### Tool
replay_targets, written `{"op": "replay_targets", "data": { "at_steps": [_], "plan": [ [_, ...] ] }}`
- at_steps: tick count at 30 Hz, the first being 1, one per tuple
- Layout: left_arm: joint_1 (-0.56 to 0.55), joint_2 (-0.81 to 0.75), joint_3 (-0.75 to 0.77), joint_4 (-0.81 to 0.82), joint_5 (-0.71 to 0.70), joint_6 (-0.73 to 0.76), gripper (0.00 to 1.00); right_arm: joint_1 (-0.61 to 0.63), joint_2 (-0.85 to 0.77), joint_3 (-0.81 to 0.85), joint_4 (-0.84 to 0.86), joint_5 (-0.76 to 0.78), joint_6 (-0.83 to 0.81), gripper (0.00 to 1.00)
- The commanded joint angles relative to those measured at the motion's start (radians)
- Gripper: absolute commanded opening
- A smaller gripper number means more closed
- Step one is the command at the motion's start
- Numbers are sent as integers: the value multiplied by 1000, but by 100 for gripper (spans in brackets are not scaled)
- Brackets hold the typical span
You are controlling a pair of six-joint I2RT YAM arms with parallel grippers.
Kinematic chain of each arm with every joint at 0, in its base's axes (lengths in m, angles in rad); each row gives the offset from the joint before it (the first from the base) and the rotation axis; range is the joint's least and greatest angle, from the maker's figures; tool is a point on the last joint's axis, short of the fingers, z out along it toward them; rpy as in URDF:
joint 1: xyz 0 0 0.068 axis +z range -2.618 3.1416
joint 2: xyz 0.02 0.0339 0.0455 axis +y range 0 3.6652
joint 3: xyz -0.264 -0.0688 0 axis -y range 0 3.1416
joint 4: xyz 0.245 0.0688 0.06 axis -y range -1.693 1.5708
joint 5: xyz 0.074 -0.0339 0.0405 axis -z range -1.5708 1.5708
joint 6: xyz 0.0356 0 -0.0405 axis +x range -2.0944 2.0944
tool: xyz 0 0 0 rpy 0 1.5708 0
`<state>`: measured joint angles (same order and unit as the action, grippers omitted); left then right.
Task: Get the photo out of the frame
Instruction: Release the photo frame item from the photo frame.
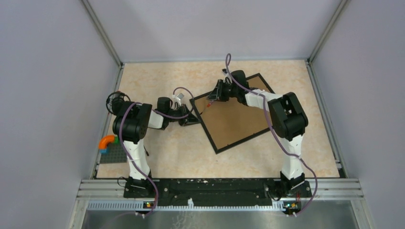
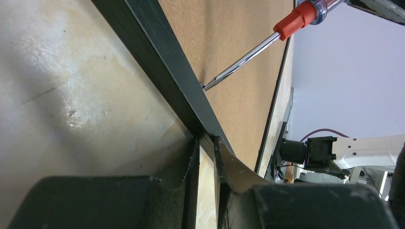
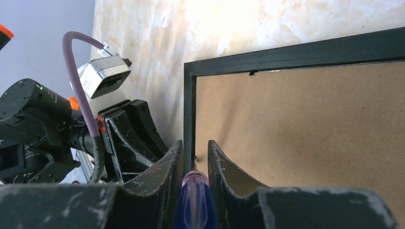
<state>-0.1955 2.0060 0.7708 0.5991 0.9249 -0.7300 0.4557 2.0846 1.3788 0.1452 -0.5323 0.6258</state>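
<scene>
The black frame lies face down at mid-table, its brown board back facing up. The photo is hidden under that board. My left gripper is shut on the frame's left rail near the corner; the rail runs down between its fingers. My right gripper reaches over the frame's far left part and is shut on a screwdriver with a blue handle. The screwdriver's steel shaft slants down, and its tip touches the board right at the rail's inner edge.
An orange curved piece and a dark grey plate lie at the table's left edge beside the left arm. Grey enclosure walls stand on three sides. A metal rail carries both arm bases along the near edge.
</scene>
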Motion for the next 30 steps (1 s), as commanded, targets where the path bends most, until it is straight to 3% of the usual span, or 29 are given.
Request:
{"op": "replay_targets", "data": {
  "at_steps": [1, 30],
  "plan": [
    [-18, 79, -20, -110, -204, 100, 20, -34, 11, 14, 59, -10, -9, 0],
    [-18, 86, -12, -110, -193, 101, 19, -18, 120, -21, 104, -148, 103, 0]
  ]
}}
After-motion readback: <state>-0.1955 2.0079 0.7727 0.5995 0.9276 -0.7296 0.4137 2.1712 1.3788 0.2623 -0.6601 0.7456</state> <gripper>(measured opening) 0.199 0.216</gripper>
